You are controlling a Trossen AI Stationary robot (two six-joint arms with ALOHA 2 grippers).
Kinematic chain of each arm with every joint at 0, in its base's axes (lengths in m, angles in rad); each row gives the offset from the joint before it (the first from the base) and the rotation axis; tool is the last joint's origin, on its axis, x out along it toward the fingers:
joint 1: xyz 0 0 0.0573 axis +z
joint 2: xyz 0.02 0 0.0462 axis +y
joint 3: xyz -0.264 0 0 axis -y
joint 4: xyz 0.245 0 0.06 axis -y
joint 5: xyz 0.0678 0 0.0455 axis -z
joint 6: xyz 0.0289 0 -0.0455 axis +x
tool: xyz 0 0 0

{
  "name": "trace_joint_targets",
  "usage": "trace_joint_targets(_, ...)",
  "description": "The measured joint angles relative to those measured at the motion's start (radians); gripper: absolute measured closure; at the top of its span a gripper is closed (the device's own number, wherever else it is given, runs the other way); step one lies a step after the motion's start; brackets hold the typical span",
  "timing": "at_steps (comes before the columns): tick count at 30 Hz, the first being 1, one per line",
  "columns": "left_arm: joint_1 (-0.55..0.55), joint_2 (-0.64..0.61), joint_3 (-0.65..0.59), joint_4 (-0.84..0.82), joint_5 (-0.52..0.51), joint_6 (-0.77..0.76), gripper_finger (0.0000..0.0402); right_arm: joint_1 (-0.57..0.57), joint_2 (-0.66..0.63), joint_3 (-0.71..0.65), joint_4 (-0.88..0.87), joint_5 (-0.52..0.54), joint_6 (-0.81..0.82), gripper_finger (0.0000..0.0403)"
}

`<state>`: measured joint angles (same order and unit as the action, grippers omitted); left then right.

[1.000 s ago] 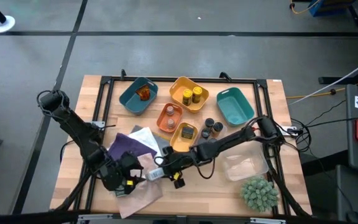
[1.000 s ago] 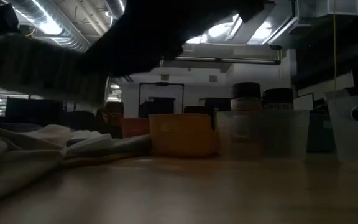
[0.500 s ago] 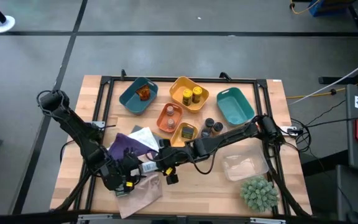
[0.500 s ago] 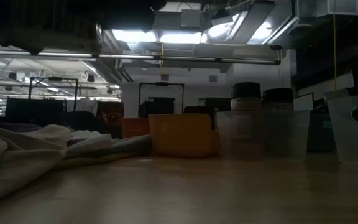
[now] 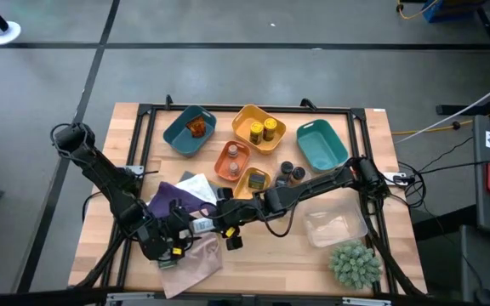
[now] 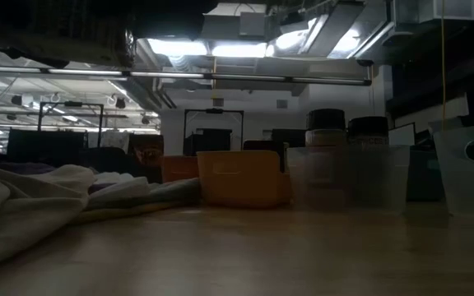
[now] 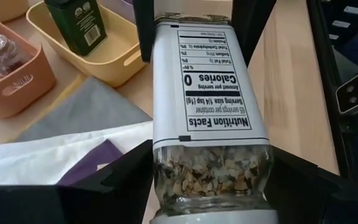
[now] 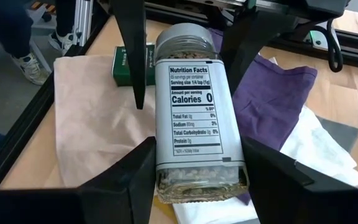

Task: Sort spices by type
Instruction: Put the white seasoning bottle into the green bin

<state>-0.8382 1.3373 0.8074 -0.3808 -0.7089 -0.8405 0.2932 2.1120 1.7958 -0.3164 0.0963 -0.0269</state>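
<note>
- The clear glass spice jar with a white nutrition label (image 8: 191,112) hangs lengthwise between both arms, above the heap of purple, white and pink cloths (image 5: 185,255) at the front-left of the wooden desk (image 5: 373,255).
- The right gripper (image 8: 194,168) has its fingers clenched on the jar's base end, where the dried flakes sit.
- The left gripper (image 7: 213,180) has its fingers spread wide around the same jar; whether they already press on the glass, I cannot tell for certain.
- This looks like a hand-over. To do it well, one gripper should squeeze firmly before the other lets go.
- Pull apart along the jar's axis, slowly, so the smooth glass does not twist or slip.
- A flat green packet (image 8: 129,65) lies on the cloths underneath; the yellow tray (image 7: 98,53) already holds a dark green tin (image 7: 76,22).
</note>
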Motion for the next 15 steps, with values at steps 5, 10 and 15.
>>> trace_joint_targets(5, 0.0, 0.0, 0.0, 0.0, -0.019, -0.021, 0.0156, 0.0, 0.0, 0.0, -0.001, -0.002, 0.0, 0.02)
trace_joint_targets(10, 0.0, 0.0, 0.0, -0.004, -0.045, -0.013, 0.0209, 0.0, 0.0, 0.0, -0.001, -0.002, 0.01, 0.02)
trace_joint_targets(15, 0.0, 0.0, 0.0, -0.007, -0.046, -0.02, 0.0214, 0.0, 0.0, 0.0, -0.003, -0.006, 0.01, 0.02)
